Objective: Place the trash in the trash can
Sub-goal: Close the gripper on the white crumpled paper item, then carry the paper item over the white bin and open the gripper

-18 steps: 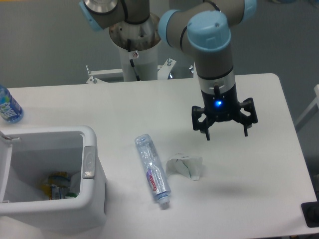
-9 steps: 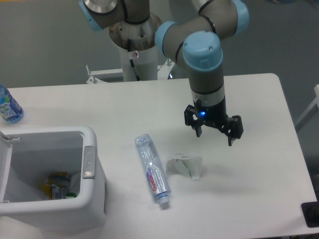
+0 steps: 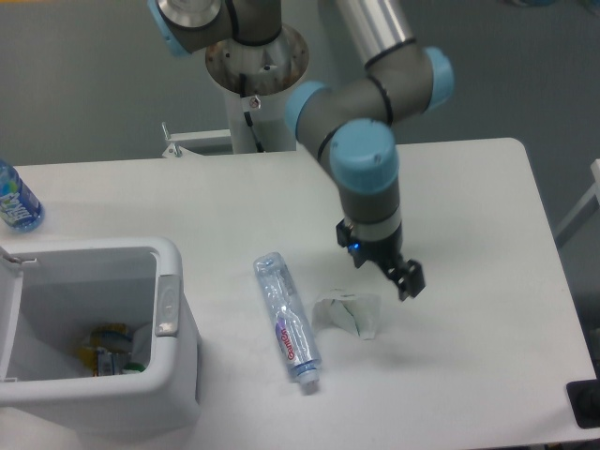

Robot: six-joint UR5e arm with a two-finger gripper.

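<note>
The crumpled white wrapper with green edging [image 3: 349,312] lies on the table. To its left a flattened clear bottle with a red-lettered label [image 3: 287,322] lies lengthwise. My gripper [image 3: 378,262] hangs just above and slightly right of the wrapper, turned diagonally to the camera, open and holding nothing. One dark fingertip [image 3: 410,279] shows at its lower right, the other at its lower left. The white trash can [image 3: 170,302] stands at the front left with its lid [image 3: 7,314] swung open; some coloured rubbish lies at its bottom.
An upright bottle with a blue label [image 3: 14,199] stands at the table's far left edge. The robot's base column [image 3: 255,84] rises behind the table. A dark object [image 3: 586,403] sits at the front right corner.
My gripper has moved left and down toward the wrapper and has rotated about its axis. The wrapper, bottle and can have not moved.
</note>
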